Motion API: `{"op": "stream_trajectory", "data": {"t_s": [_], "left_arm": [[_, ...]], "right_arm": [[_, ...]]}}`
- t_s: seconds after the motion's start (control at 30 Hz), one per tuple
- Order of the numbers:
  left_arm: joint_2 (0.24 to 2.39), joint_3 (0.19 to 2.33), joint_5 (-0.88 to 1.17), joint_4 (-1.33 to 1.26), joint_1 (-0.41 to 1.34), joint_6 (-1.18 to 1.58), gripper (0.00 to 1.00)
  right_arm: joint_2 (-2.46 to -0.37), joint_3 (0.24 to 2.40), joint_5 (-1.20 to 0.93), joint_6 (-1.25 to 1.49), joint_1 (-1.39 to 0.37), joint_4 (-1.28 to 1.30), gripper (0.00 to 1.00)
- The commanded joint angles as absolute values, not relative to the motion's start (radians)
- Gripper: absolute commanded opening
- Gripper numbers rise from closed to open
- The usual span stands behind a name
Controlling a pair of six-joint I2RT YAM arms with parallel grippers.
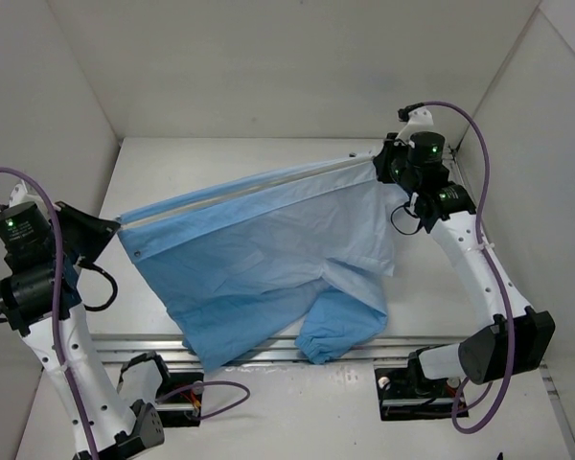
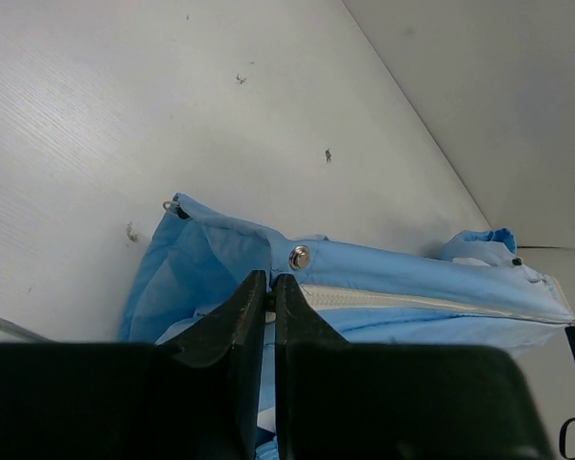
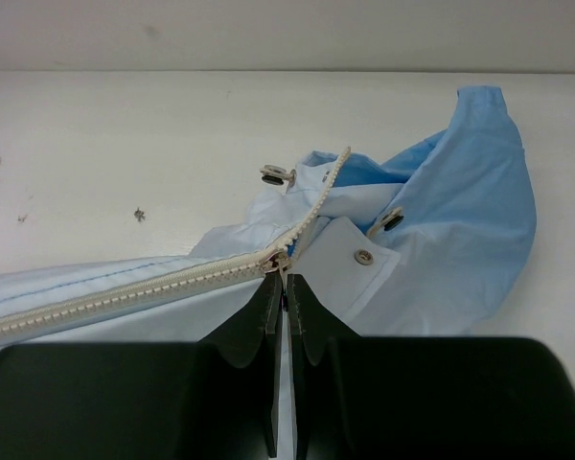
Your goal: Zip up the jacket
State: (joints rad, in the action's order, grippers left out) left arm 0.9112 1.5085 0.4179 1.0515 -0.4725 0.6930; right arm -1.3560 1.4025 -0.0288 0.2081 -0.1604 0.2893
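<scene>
- Top external view: the jacket (image 1: 259,259) hung above the table (image 1: 220,158) with its front edge pulled into one straight line. That line ran from the left gripper (image 1: 113,230) at the left up to the right gripper (image 1: 379,167) at the far right, and it was the long axis. Each claw sat at one end of it, and the body and a sleeve cuff (image 1: 318,347) trailed toward the near edge. Nothing but the cloth itself lay across the line.
- Left wrist view: the left gripper (image 2: 270,280) had its fingers pressed together. It pinched the jacket's (image 2: 201,268) hem corner just below a metal snap (image 2: 300,257). The zipper (image 2: 412,302) ran off to the right, away from the claw, with its teeth meshed as far as they showed.
- Right wrist view: the right gripper (image 3: 286,280) was narrow, nipped on the slider (image 3: 278,262). Meshed zipper (image 3: 125,292) teeth stretched left of the slider. Ahead of it a short stretch of open teeth (image 3: 326,192) curved up and away toward the collar end.
- Judgement: only that short stretch seemed left to zip. The right arm was the nearer one, and the pull would go along the axis, away from the left claw's anchor.
- Judgement: the placket flap (image 3: 364,278), lying just beside the slider on its right, looked like the one thing that might snag.
</scene>
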Motion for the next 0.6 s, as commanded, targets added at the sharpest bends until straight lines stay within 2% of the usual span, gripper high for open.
{"op": "stream_trajectory", "data": {"t_s": [0.0,0.3,0.5,0.57], "left_arm": [[0.897,1.545,0.206,0.957,-0.525,0.649,0.00],[0.871,1.539,0.207,0.962,-0.525,0.653,0.00],[0.861,1.509,0.280,0.914,-0.525,0.644,0.00],[0.861,1.520,0.302,0.888,-0.525,0.643,0.00]], "right_arm": [[-1.333,1.493,0.204,0.173,-0.061,0.169,0.00],[-1.350,1.493,0.246,0.169,-0.040,0.178,0.00],[-1.342,1.515,-0.050,0.195,-0.106,0.161,0.00],[-1.357,1.592,-0.061,0.195,-0.172,0.147,0.00]]}}
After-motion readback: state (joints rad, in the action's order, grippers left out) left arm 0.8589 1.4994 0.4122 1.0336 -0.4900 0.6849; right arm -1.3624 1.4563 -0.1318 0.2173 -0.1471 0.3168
